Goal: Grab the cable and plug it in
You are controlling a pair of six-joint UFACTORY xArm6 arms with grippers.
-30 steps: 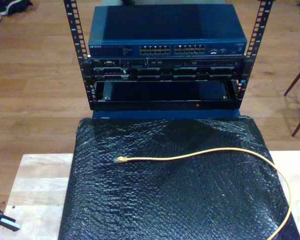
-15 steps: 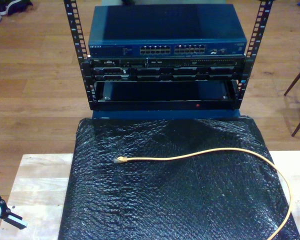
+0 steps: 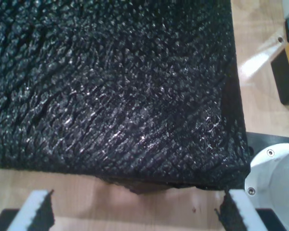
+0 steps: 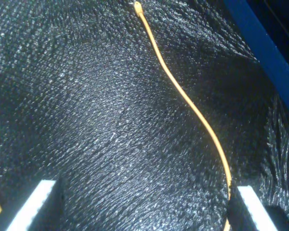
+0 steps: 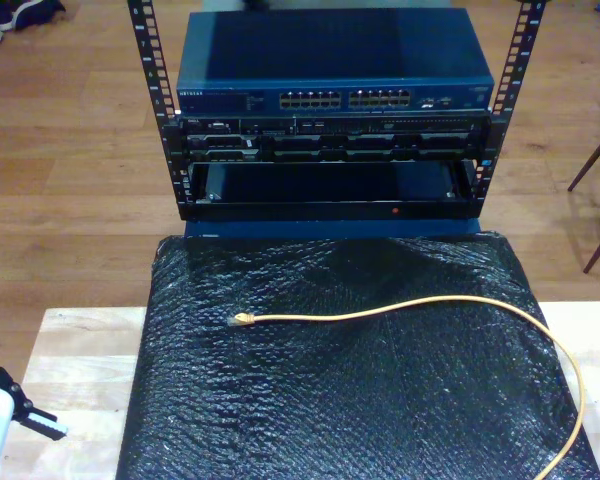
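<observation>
Cable (image 5: 410, 308) lies loose on the black mat (image 5: 330, 400), untouched, its plug (image 5: 239, 320) at nine o'clock of the mat's middle in the exterior view. From there it runs toward three o'clock, then bends down to five o'clock at the mat's edge. We see our first gripper (image 3: 135, 211) with jaws spread wide, nothing between them, hovering over the wooden table (image 3: 111, 192) at a corner of the mat. Our second gripper (image 4: 144, 202) is spread too, over the mat, with the cable passing close by one finger (image 4: 253, 204). Rack (image 5: 330, 110) stands at twelve o'clock beyond the mat.
</observation>
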